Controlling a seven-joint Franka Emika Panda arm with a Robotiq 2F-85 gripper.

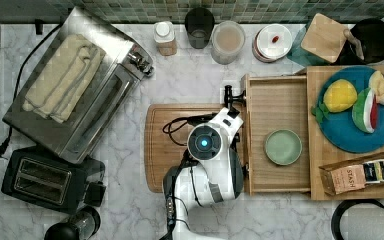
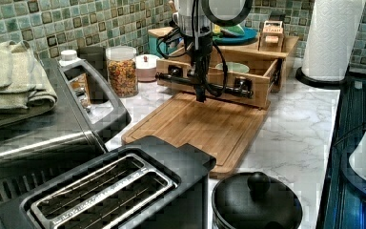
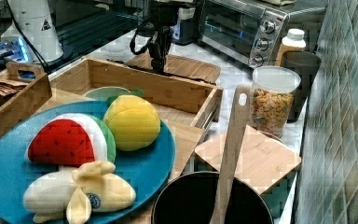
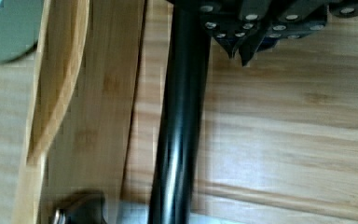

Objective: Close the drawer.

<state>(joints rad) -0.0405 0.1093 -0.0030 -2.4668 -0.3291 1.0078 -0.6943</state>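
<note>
The drawer [image 1: 275,107] stands pulled out from under the wooden top, with a pale green bowl [image 1: 283,147] on its floor. Its long black bar handle [image 2: 176,78] runs across the front panel [image 3: 149,86]. My gripper [image 2: 200,98] points straight down on the cutting-board side of the handle, about mid-length of the bar, fingers shut with nothing between them. In the wrist view the fingertips [image 4: 240,53] sit just beside the handle [image 4: 179,130]; I cannot tell whether they touch it. In the top view the arm's wrist [image 1: 205,142] covers the gripper.
A bamboo cutting board [image 1: 165,150] lies under the gripper. A toaster oven [image 1: 80,85] and a black toaster [image 1: 40,180] stand at the top view's left. Jars [image 1: 227,41] line the tiled wall. A blue plate [image 1: 350,130] of toy fruit rests on the wooden top.
</note>
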